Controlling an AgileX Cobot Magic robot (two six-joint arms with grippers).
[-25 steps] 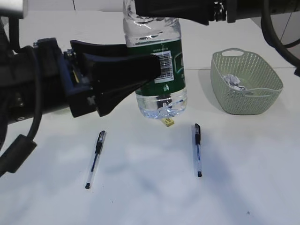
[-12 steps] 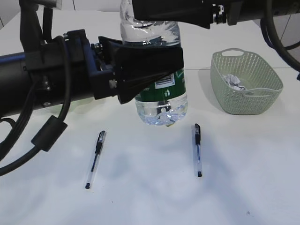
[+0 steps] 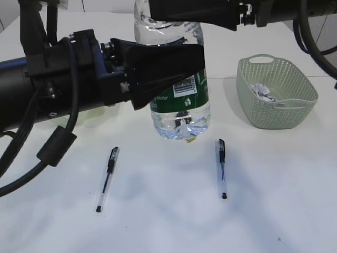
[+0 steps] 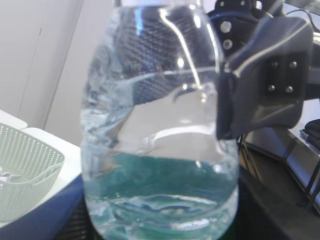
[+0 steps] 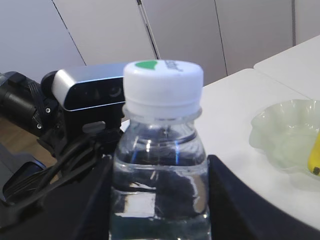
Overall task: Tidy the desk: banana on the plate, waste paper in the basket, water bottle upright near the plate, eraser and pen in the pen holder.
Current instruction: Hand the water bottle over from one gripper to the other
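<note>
Both hands clamp the water bottle (image 3: 176, 79) — left hand (image 3: 179, 66) mid-label (upright).

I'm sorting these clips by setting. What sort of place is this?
Probably an office or lab test bench. A bare white table holds two pens and a mesh basket with crumpled paper. Plain wall panels and a robot arm show behind the held water bottle.

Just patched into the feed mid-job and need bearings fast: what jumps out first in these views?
The water bottle dominates: upright, held off the table at centre, with the left gripper clamped on its labelled body and the right gripper around its neck. Two pens lie loose in front, and the green basket at right holds crumpled paper.
</note>
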